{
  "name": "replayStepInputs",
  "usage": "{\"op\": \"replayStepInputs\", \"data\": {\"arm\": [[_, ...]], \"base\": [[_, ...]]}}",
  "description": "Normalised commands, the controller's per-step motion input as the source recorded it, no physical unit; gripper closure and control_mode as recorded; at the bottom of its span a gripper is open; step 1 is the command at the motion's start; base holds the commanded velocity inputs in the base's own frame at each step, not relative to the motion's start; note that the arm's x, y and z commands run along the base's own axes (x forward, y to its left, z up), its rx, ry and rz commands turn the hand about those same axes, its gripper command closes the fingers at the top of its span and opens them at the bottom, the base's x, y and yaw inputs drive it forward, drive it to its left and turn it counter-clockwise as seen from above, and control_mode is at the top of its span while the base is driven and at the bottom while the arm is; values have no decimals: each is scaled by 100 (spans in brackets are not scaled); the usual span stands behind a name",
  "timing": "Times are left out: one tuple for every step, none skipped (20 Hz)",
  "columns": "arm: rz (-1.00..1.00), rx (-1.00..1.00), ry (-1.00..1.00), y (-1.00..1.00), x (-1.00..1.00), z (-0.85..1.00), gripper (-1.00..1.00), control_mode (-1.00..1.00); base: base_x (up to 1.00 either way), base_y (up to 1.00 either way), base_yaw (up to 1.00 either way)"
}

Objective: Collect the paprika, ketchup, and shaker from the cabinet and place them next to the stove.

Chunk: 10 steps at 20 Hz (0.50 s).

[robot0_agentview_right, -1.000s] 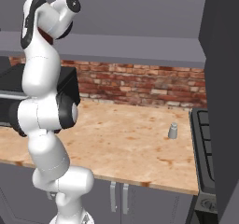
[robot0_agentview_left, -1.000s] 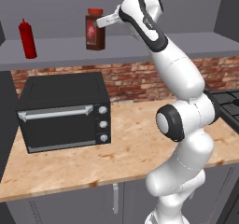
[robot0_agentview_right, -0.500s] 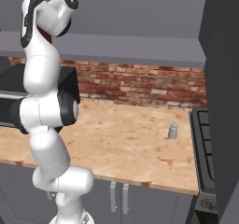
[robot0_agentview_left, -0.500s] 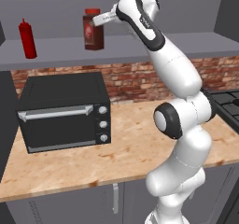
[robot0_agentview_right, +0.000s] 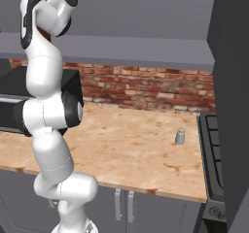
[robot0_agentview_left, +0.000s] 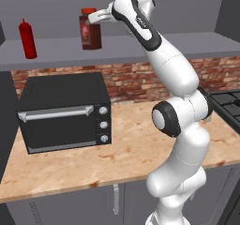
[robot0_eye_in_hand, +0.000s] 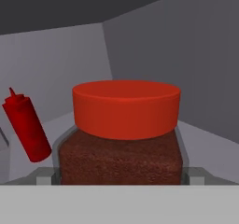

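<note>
The paprika (robot0_agentview_left: 90, 30), a squarish dark brown-red spice jar with a broad red cap, stands upright on the plain grey open wall cabinet (robot0_agentview_left: 140, 48), well in from both ends of the shelf board and near its front edge. The white arm's two-finger gripper (robot0_agentview_left: 97, 17) is at the jar's upper part, its jaws spread wide with one on each side of the glass body in the hand view; I judge nothing is clamped yet. The slim bright red squeeze ketchup (robot0_agentview_left: 27, 39) stands well apart toward the shelf's left end. The small pale grey shaker (robot0_agentview_right: 180, 136) already sits on the wooden counter (robot0_agentview_right: 126, 149), just beside the black stove (robot0_agentview_right: 213, 154) at the counter's right edge.

To do this grasp well, the jaws should probably close squarely on the jar's flat sides below the cap rather than on the cap itself. The jar should then be lifted straight up before drawing it off the front edge, keeping it upright and clear of the ketchup.
</note>
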Motion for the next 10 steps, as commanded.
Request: {"op": "replayStepInputs", "data": {"arm": [[0,0,5,1,0,0,100,-100],[0,0,3,4,0,0,100,-100],[0,0,3,2,0,0,100,-100],[0,0,3,5,0,0,100,-100],[0,0,3,6,0,0,100,-100],[0,0,0,3,0,0,100,-100],[0,0,1,4,0,0,100,-100],[0,0,0,1,0,0,100,-100],[0,0,0,3,0,0,100,-100],[0,0,0,3,0,0,100,-100]], "base": [[0,0,0],[0,0,0],[0,0,0],[0,0,0],[0,0,0],[0,0,0],[0,0,0],[0,0,0],[0,0,0],[0,0,0]]}}
